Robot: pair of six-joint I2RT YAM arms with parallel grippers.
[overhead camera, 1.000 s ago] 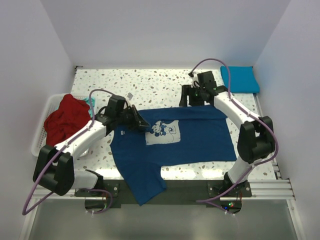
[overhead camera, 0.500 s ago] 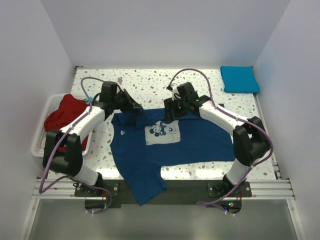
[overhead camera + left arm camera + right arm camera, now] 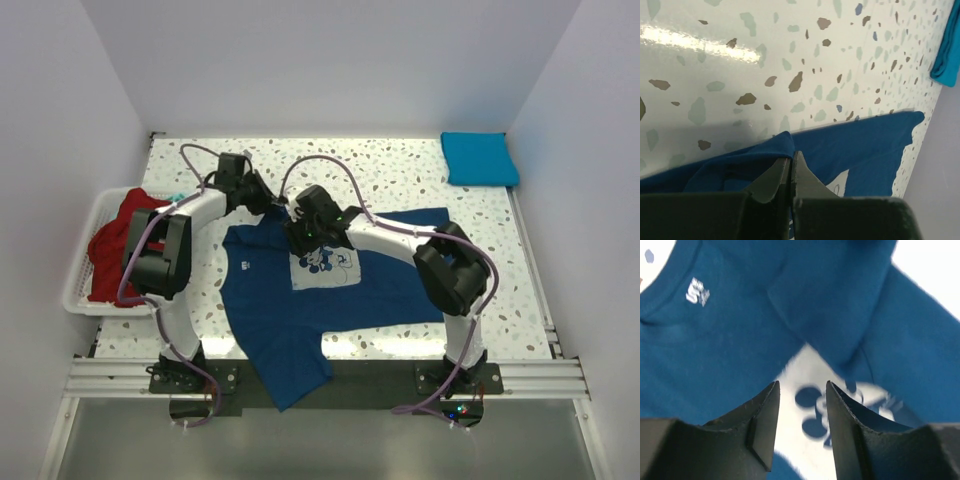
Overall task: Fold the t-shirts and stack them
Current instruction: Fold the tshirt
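Observation:
A navy t-shirt (image 3: 350, 285) with a pale cartoon print (image 3: 325, 265) lies spread on the speckled table (image 3: 400, 170), one sleeve hanging over the near edge. My left gripper (image 3: 275, 208) is shut on a fold of its upper left edge; in the left wrist view the fingertips (image 3: 791, 157) pinch navy cloth (image 3: 860, 150). My right gripper (image 3: 300, 235) hovers over the print, jaws open with nothing between them (image 3: 802, 385); the collar label (image 3: 697, 291) shows beyond. A folded turquoise t-shirt (image 3: 480, 158) lies at the back right. A red t-shirt (image 3: 120, 240) is heaped in the basket.
A white slatted basket (image 3: 80, 290) sits at the table's left edge, with a bit of teal cloth (image 3: 178, 198) at its far corner. The turquoise t-shirt (image 3: 947, 50) also shows at the right edge of the left wrist view. White walls enclose the table.
My left gripper has drawn the shirt's edge toward the back. My right arm has swung left from the back right to over the print, its jaws narrowing.

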